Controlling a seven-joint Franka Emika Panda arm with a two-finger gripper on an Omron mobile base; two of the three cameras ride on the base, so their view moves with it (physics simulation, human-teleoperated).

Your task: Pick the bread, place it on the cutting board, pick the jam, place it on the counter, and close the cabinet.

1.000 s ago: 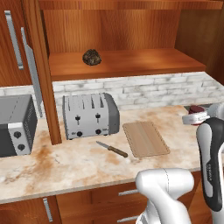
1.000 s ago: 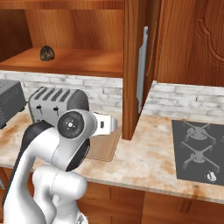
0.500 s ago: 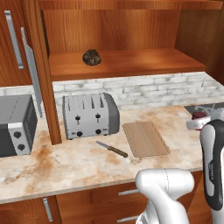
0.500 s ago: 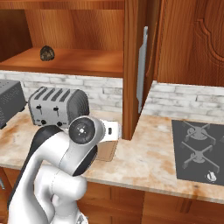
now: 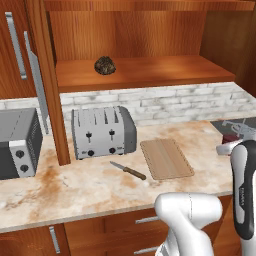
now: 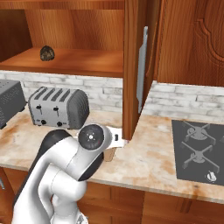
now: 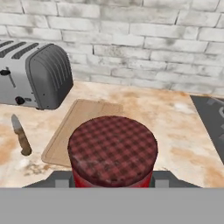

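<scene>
Your gripper (image 7: 112, 186) is pinching the jam (image 7: 112, 151): in the hand view the red jar with its checked lid sits right between the fingers, a dark finger (image 7: 57, 178) showing low on each side of it, pressed against the jar wall. The jar is upright in the grip, lid toward the camera.

Below and beyond the jar you see the counter (image 7: 175, 127), with the cutting board (image 7: 81, 124) just to the left of it, bare. A knife (image 7: 20, 135) lies further left, near the toaster (image 7: 35, 74).

In the left base view the jar (image 5: 231, 138) is at the far right, over the counter (image 5: 90, 185) beside the stove (image 5: 240, 125), well right of the board (image 5: 165, 158).

The bread (image 5: 105, 65) sits on the shelf of the cabinet (image 5: 150, 70), doors open. Right base view shows the loaf (image 6: 47, 53) there too, with the open door (image 6: 135, 65) edge-on.
</scene>
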